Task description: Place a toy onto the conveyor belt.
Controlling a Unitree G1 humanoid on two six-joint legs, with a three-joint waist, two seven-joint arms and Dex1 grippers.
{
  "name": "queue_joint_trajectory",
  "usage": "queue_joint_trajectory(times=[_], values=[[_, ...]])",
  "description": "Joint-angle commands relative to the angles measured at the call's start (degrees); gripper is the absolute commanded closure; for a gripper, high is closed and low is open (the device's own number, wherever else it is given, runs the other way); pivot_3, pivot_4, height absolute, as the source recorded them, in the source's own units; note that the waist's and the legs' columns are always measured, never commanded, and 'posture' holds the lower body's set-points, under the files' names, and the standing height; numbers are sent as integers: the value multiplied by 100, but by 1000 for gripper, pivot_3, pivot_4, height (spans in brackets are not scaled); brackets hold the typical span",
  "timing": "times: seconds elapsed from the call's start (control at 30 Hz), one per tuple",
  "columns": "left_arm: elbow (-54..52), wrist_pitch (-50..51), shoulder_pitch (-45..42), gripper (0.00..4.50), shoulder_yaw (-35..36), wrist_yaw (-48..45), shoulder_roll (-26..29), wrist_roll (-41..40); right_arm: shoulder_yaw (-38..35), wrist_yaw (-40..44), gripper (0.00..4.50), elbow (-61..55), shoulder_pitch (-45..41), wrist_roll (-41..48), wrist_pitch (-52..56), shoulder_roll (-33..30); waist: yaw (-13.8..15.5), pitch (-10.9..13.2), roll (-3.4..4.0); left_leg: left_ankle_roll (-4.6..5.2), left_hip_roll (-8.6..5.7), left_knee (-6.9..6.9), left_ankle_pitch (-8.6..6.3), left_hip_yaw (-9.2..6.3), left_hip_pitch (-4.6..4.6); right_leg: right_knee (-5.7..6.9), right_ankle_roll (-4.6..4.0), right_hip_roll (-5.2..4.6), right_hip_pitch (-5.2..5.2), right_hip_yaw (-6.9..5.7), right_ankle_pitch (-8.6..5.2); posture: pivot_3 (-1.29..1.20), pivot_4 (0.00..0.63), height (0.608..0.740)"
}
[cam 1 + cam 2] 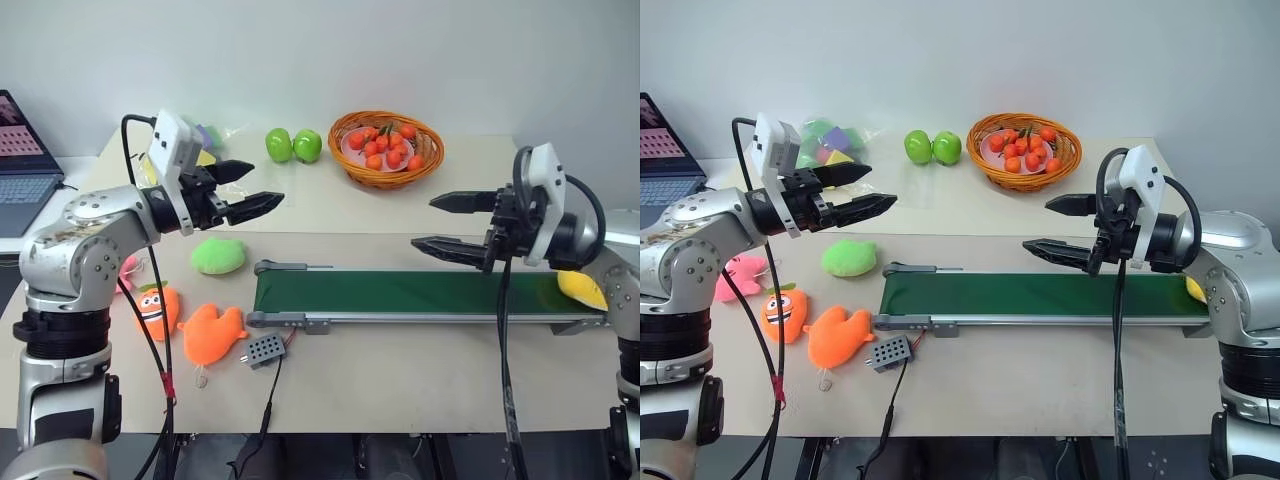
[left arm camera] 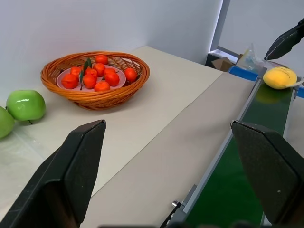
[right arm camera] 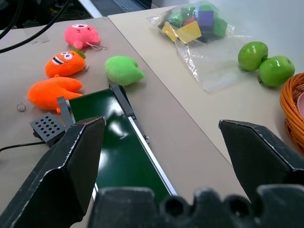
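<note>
Yellow oval plush toy (image 2: 280, 77) already lay on my long dark-green conveyor belt (image 1: 400, 293) at its right end, so the job looked done, both my left pincer (image 1: 250, 189) and right pincer (image 1: 440, 222) wide and empty.

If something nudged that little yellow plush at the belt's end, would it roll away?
The yellow plush looks soft and light, so a push would likely slide or squash it. Its oval shape might wobble, but fabric on the green belt probably grips.
</note>
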Motion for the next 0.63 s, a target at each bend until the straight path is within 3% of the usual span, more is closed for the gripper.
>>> queue_joint_trajectory(times=[0.03, 0.63], values=[[-82, -147, -129, 16, 64, 8, -4, 27, -244, -21, 0, -153, -132, 152, -15, -93, 0, 0, 0, 0, 0, 0, 0, 0, 0, 0, 0, 0, 0, 0, 0, 0, 150, 738], [-229, -54, -34, 16, 130, 90, -3, 39, -127, 85, 0, -30, -256, 102, -112, -29, -1, 0, 0, 0, 0, 0, 0, 0, 0, 0, 0, 0, 0, 0, 0, 0, 150, 738]])
